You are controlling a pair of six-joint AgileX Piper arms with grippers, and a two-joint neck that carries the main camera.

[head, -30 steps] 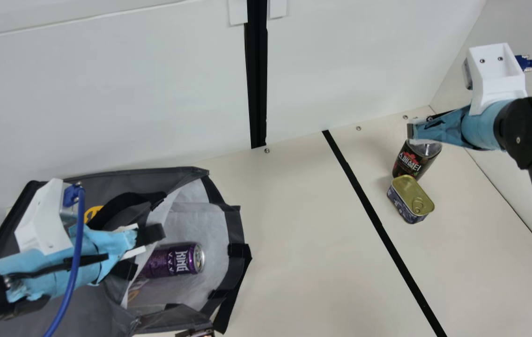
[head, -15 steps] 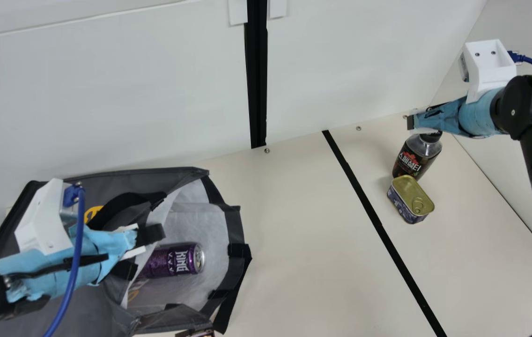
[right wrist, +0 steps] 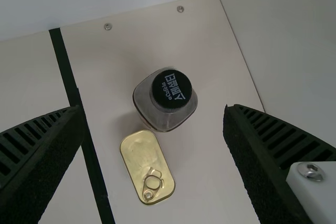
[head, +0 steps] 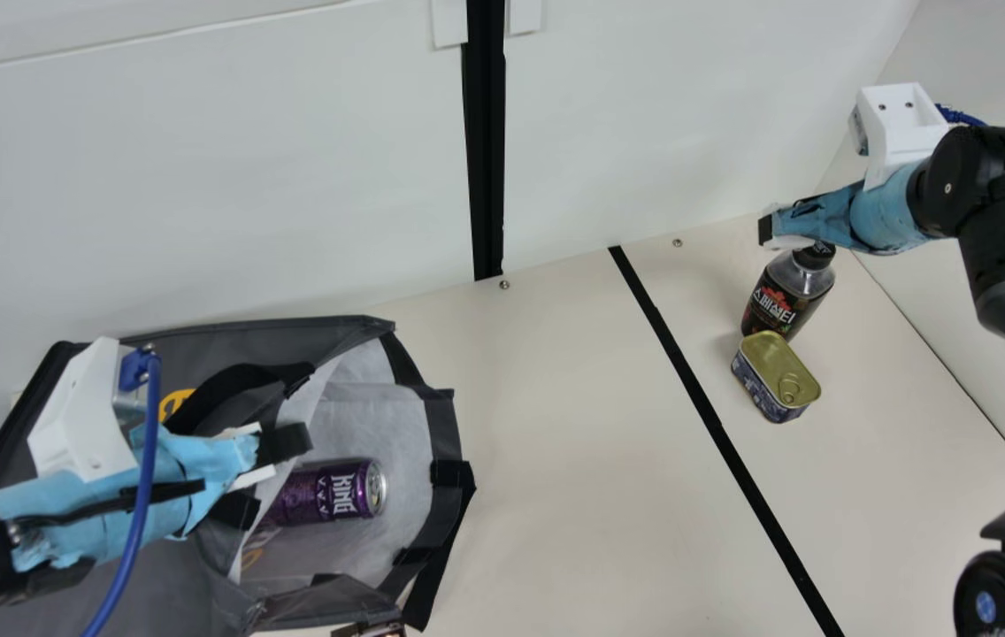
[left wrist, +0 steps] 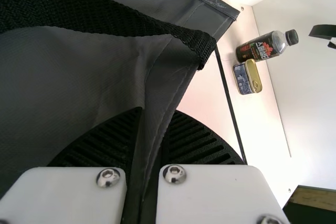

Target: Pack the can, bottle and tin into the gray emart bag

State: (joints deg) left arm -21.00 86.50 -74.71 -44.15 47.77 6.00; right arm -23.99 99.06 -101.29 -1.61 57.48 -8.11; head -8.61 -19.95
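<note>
Near the far right corner of the table (head: 556, 442), the bottle (head: 781, 301) is standing with the tin (head: 775, 376) sitting just beside it, and the right gripper (right wrist: 153, 109) is hanging above, spread wide and empty. That closeness is inviting trouble: a descending finger could catch the tin or tip the bottle. Toward the left edge, the left gripper (left wrist: 157, 113) is pinching the gray emart bag (head: 334, 602), the can (head: 330, 491) lying inside; slipping fabric could let the mouth sag.

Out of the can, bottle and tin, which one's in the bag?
The purple can: it lies inside the gray bag, while the bottle and the tin are both out on the table.
</note>
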